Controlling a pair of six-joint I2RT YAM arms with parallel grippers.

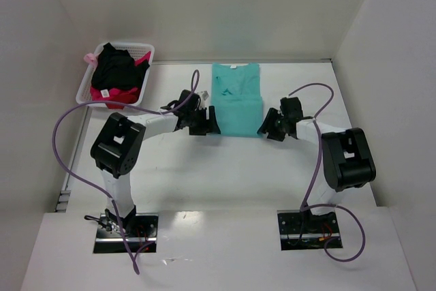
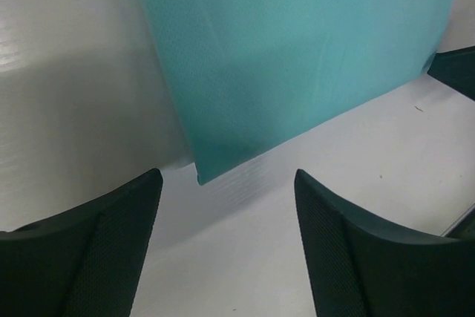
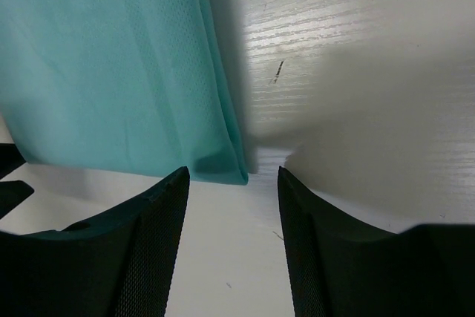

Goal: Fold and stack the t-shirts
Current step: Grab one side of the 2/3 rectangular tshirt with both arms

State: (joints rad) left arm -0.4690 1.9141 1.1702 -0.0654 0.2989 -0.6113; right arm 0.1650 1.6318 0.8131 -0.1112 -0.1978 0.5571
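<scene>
A teal t-shirt is seen lying flat at the far middle of the counter, its collar turned away from the arms and its sides already folded inward into a narrow strip. The left fingers are held wide apart with nothing between them, and the shirt's near left corner is seen just ahead of the gap. The right fingers are likewise spread and empty, with the near right corner just beyond them. The lengthwise fold is therefore judged done, and a first crosswise fold is judged already made. No stack is seen. In a white basket at the far left, black clothing and red clothing are heaped unfolded, so most of the task is judged left. A purple cable arches just beside the shirt's left edge and could be snagged; nothing else is seen between the fingers and the near edge.
</scene>
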